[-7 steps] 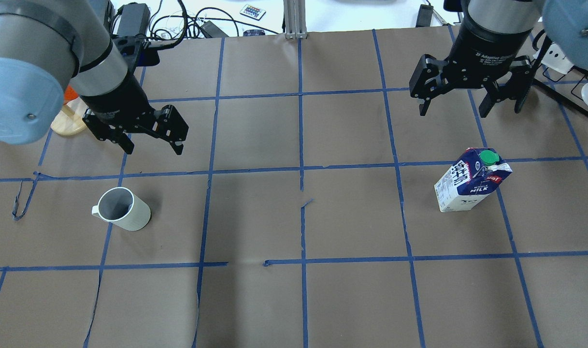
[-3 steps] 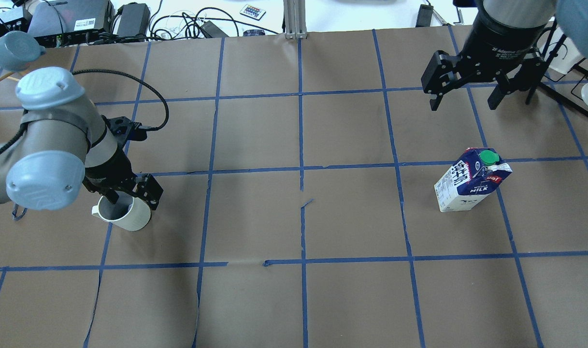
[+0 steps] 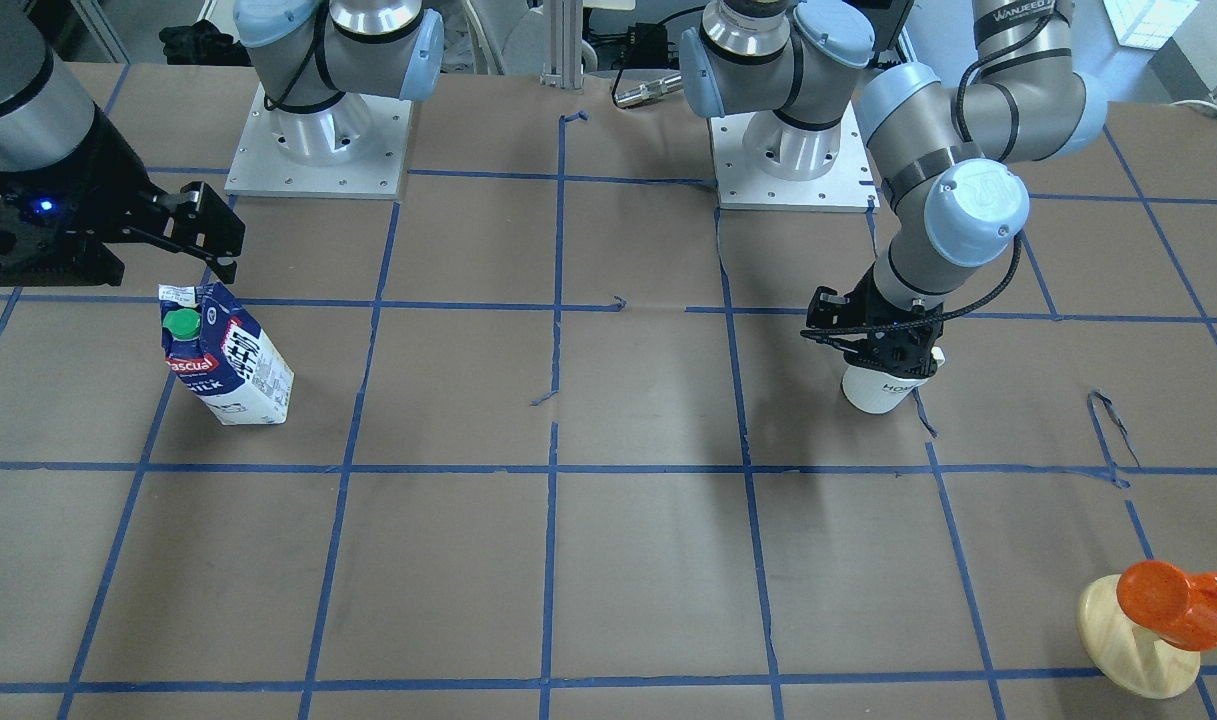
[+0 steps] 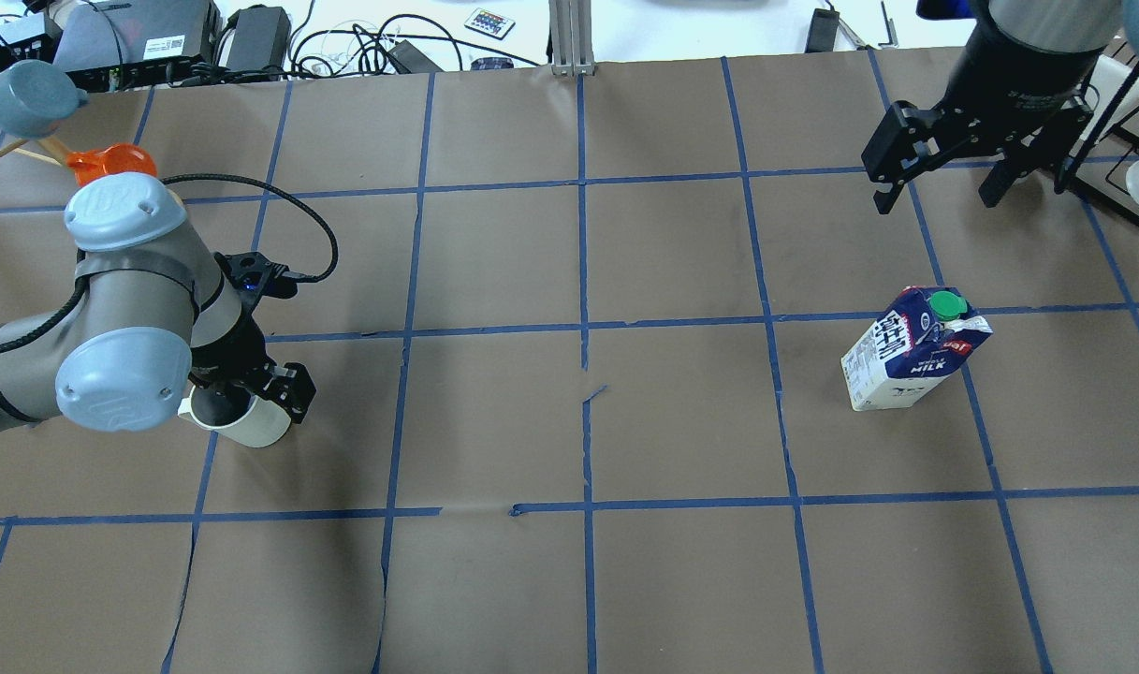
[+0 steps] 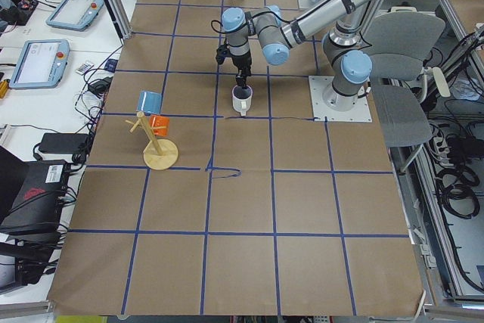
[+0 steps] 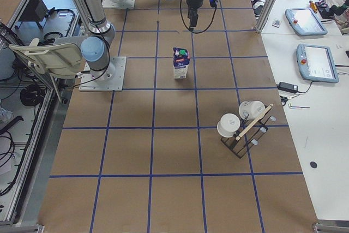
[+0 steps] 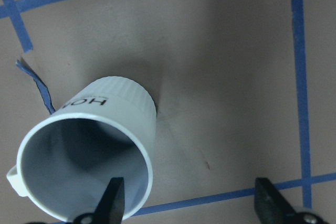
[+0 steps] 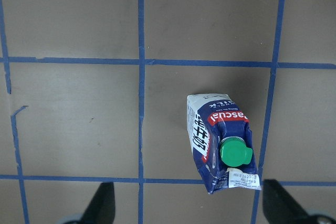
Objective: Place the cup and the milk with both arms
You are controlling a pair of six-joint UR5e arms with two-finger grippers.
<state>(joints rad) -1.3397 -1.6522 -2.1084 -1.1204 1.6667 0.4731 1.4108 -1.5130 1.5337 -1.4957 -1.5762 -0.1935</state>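
Brown-papered table (image 4: 494,421): we see the left gripper (image 7: 190,203) lower now, spread astride the wall of the cup (image 7: 121,108); the right gripper (image 4: 939,198), also spread, has drifted nearer to the milk (image 4: 906,360).

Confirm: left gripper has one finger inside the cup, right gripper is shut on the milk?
Not quite. The right gripper is open, clear of the milk, per the right wrist view. The left gripper does have one finger inside the cup.

The left arm (image 4: 120,309) is bending low, the left gripper (image 4: 255,398) pointing straight down with jaws spread. The right gripper (image 4: 936,192) is hovering higher, jaws spread wide.
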